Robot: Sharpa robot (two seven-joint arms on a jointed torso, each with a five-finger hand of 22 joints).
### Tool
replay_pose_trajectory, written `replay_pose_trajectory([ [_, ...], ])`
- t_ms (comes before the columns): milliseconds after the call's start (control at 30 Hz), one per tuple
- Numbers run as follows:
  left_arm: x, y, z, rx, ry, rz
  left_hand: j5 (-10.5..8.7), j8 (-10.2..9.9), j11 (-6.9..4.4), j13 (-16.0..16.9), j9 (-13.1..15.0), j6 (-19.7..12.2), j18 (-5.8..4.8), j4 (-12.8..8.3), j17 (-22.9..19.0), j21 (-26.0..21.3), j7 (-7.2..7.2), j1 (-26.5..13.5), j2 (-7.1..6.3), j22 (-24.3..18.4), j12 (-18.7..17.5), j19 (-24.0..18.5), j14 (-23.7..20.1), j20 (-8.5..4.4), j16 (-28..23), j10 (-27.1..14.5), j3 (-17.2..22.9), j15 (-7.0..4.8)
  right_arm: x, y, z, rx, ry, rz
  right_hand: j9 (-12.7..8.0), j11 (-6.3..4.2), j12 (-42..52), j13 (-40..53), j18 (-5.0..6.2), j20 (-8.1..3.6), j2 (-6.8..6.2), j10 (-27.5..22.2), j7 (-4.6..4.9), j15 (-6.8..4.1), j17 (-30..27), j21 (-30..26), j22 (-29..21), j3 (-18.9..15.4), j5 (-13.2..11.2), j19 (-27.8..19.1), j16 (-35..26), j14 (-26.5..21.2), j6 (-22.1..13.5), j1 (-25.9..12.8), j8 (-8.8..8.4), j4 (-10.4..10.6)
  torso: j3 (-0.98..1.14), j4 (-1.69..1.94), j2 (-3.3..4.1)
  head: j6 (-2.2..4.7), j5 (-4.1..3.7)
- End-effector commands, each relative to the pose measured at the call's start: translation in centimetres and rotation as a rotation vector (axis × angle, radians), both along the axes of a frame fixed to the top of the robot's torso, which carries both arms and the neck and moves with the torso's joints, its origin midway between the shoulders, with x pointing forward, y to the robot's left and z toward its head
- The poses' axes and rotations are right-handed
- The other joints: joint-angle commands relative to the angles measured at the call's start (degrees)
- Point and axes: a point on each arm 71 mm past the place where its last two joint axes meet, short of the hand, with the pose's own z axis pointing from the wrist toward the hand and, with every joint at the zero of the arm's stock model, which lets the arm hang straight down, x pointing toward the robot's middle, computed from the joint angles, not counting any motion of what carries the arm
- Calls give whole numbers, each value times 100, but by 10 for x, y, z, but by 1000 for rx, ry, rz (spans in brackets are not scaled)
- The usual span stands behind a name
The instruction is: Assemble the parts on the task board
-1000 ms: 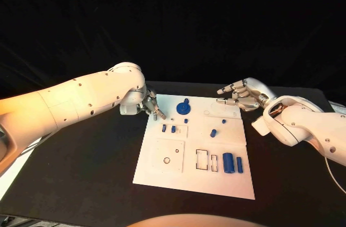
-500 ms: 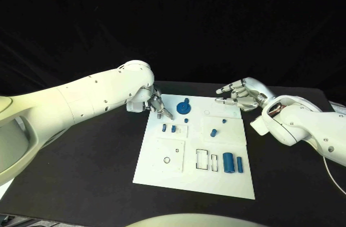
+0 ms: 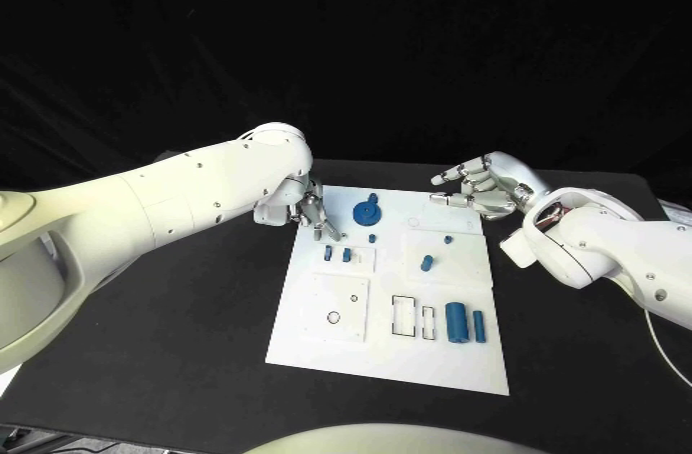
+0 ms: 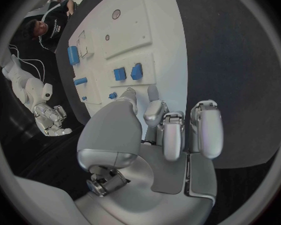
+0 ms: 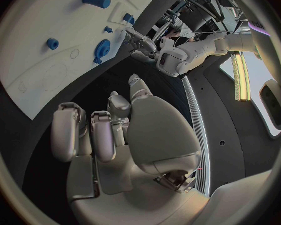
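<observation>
The left hand has crept a little further in over the far left corner of the task board since a second ago; its fingers hang apart, empty, just above the two small blue pegs — a reach, I'd judge, no grasp yet. The right hand stays poised over the bench at the far right corner, fingers loosely spread, holding nothing; the blue gear lies untouched between them.

Left arm reaches in with its wrist bent downward; the left hand points its fingers down, loosely apart, holding nothing. Right hand is raised, palm inward toward the left hand, fingers partly curled and separated, nothing held.
</observation>
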Motion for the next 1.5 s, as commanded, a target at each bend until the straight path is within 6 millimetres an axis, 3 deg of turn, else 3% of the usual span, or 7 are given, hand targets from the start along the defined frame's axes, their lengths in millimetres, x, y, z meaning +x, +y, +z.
replay_pose_trajectory([
  [33, -3, -1, -2, 36, 37, -31, 6, -58, 36, 10, 24, -38, -78, -1, 1509, 38, 19, 116, 19, 1310, 41, 502, 593, -12, 18, 1, 91, -23, 0, 1, 0, -2, 0, 13, 0, -12, 4, -4, 89, -18, 19, -35, -1, -49, 911, -32, -4, -38, 18, -28, -37, 453, 34, -55, -20, -8, 1, -3, -5, -14, 6],
  [333, -5, -4, -3, 22, 52, -38, 9, -102, 40, 28, 51, -16, -84, 13, 1509, 68, 23, 133, 70, 1317, 58, 506, 593, -7, 18, 13, 158, -19, 0, 1, 0, -2, 0, 12, 0, -12, 4, -4, 89, -18, 19, -35, -1, -49, 911, -32, -4, -38, 18, -28, -37, 453, 34, -55, -20, -8, 8, 4, -11, -33, 6],
  [1100, -10, -10, -8, 14, 87, -55, 7, -176, 49, -4, 92, -10, -81, 12, 1509, 53, 33, 58, 137, 1314, 34, 504, 593, -1, 18, -9, 206, -11, 0, 2, 0, -2, 0, 14, 0, -12, 4, -4, 89, -18, 19, -35, -1, -49, 911, -32, -4, -38, 18, -28, -37, 453, 34, -55, -20, -8, 6, 3, -6, -37, 12],
  [1500, -11, -11, -11, 24, 100, -61, 21, -283, 50, -7, 166, -11, -78, -14, 1509, 43, 33, 251, 188, 1311, 30, 501, 593, 5, 18, -24, 400, -9, 0, 2, 0, -1, -1, 15, -1, -12, 12, -1, 88, -18, 23, -32, -1, -49, 916, -31, 1, -42, 27, -27, -33, 455, 31, -51, -22, -9, 7, 1, -6, -49, 11],
])
